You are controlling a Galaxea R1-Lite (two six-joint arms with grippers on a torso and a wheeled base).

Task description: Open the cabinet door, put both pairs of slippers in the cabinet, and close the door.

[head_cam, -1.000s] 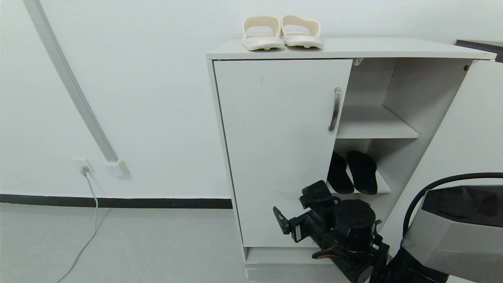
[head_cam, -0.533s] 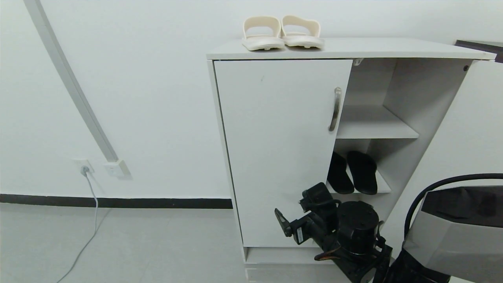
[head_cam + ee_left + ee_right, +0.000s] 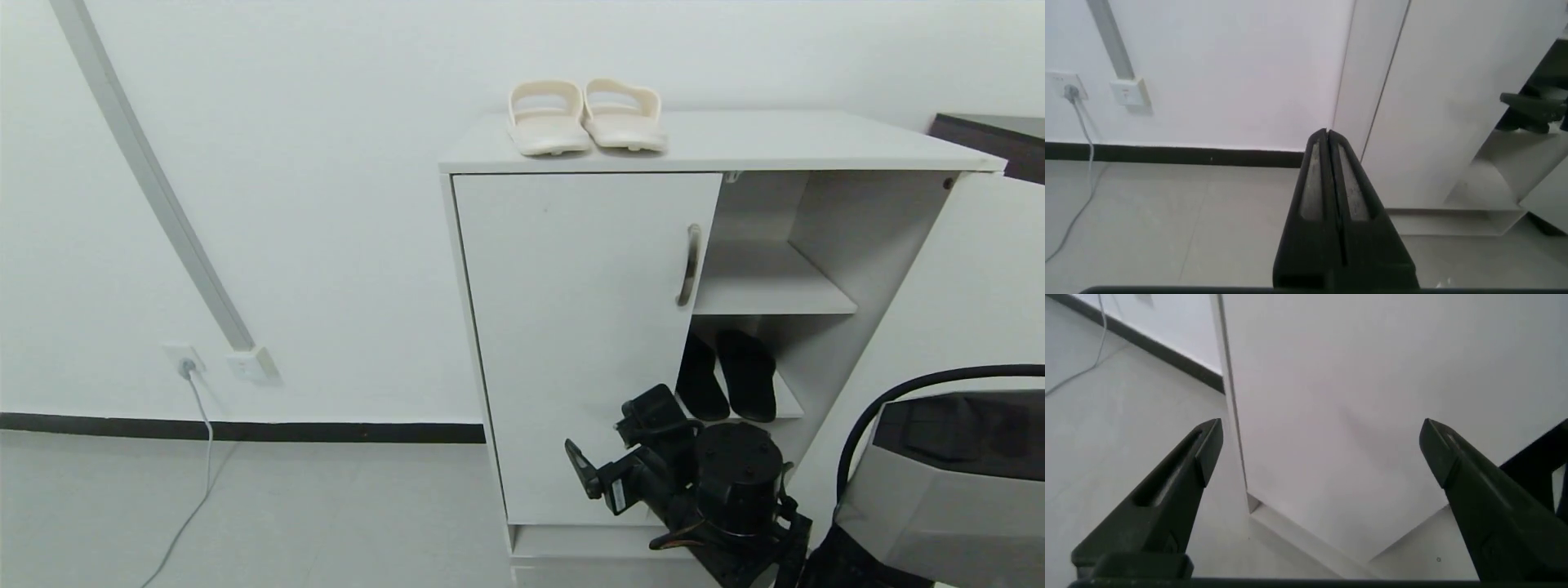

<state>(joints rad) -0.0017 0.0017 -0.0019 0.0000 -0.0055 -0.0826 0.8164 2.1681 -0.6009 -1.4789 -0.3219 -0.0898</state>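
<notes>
Sitting side by side on top of the cabinet (image 3: 816, 139), toward its left end, are the cream slippers (image 3: 584, 117). The black slippers (image 3: 735, 376) rest on the lower shelf (image 3: 785, 407) inside, where the right door (image 3: 963, 286) stands open; the left door (image 3: 580, 343) is closed. The right gripper (image 3: 1320, 429) hangs low in front of the left door, its fingers (image 3: 1167, 490) spread wide. The left gripper (image 3: 1328, 139), fingers (image 3: 1315, 180) pressed together, points nearly level toward the wall beside the cabinet.
</notes>
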